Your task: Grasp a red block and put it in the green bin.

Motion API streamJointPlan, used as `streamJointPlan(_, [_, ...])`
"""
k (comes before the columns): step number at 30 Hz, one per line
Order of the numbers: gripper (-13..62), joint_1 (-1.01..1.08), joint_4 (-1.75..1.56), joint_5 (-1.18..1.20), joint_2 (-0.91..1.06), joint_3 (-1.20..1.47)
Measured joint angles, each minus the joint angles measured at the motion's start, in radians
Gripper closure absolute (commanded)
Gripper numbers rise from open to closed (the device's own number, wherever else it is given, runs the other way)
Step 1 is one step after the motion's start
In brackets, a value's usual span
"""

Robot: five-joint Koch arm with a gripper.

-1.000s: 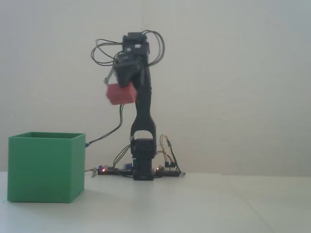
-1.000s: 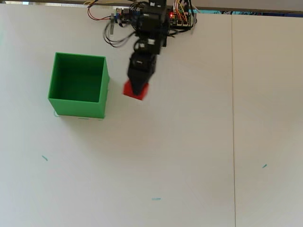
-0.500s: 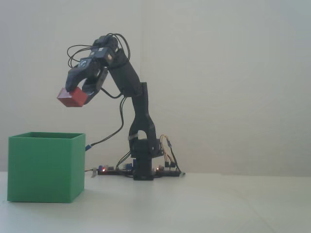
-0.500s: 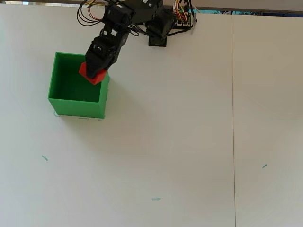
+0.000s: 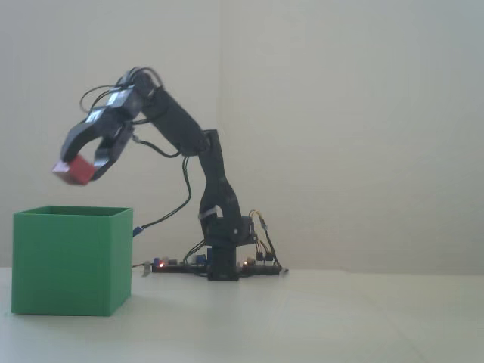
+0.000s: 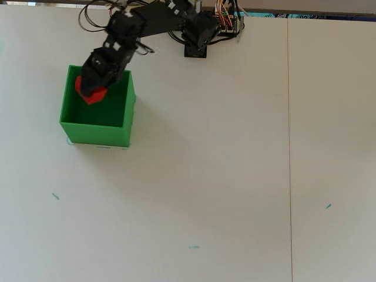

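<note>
— What's the black gripper (image 5: pixel 78 170) got?

— I see it clamped on the small matte red block (image 5: pixel 73 171) (jaws apparently only block-wide, though it's blurry).

— And the box?

— The big green thin-walled bin (image 6: pixel 124 115) sits directly beneath it, block (image 6: pixel 90 94) clear above the rim.
</note>
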Motion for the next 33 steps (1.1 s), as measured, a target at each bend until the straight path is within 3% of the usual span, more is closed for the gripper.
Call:
streamJointPlan(3, [45.6, 0.002, -0.014, -0.005, 0.002, 0.005])
streamJointPlan(4, [42.5, 0.002, -0.021, -0.009, 0.002, 0.006])
streamJointPlan(6, [21.9, 0.002, -0.041, -0.028, 0.002, 0.006])
streamJointPlan(7, [14.9, 0.002, -0.057, -0.043, 0.002, 0.011])
streamJointPlan(8, [12.6, 0.002, -0.074, -0.055, 0.002, 0.021])
streamJointPlan(23, [14.6, -0.012, -0.115, -0.074, 0.014, 0.038])
streamJointPlan(33, [14.6, -0.374, -0.222, -0.044, 0.287, 0.255])
